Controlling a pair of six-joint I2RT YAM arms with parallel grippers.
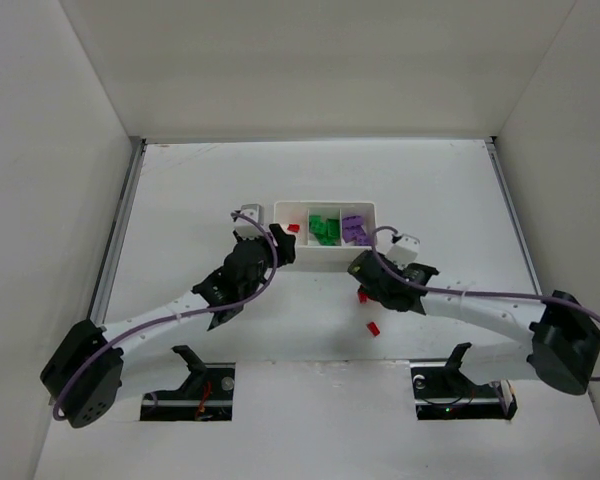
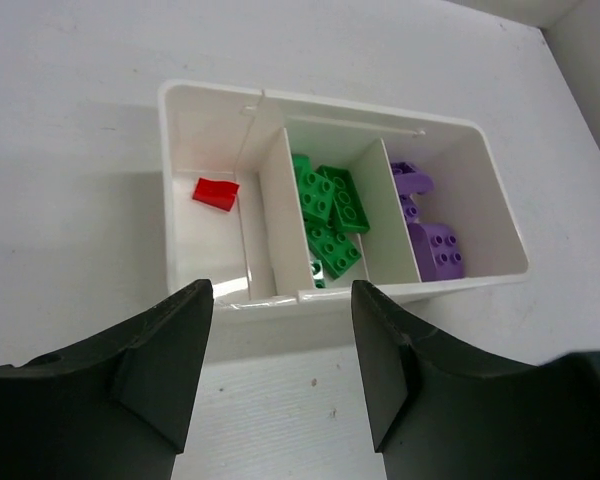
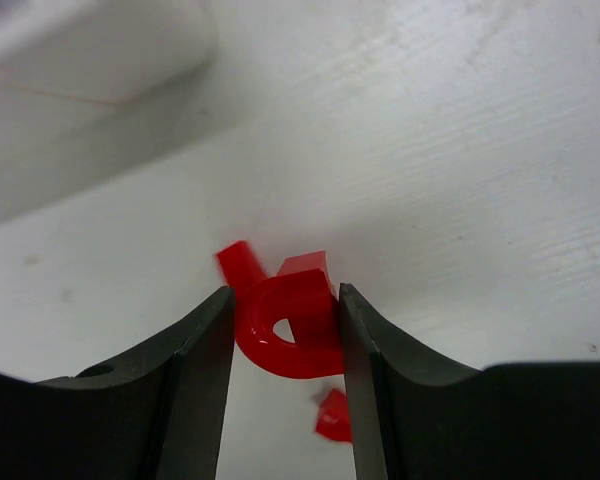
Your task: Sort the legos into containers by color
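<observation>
The plain white plastic three-compartment tray [image 2: 220, 130] carries one red brick [image 2: 215, 192], green studded bricks [image 2: 328, 200] and purple studded bricks [image 2: 435, 250]. A glossy red arched brick [image 3: 292, 325] shows against the white tabletop [image 3: 480, 150].

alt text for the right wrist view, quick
The right end effector grips a red lego between its two dark fingers over the white table. Another red piece lies nearby; the blurred white tray sits upper left.
</observation>
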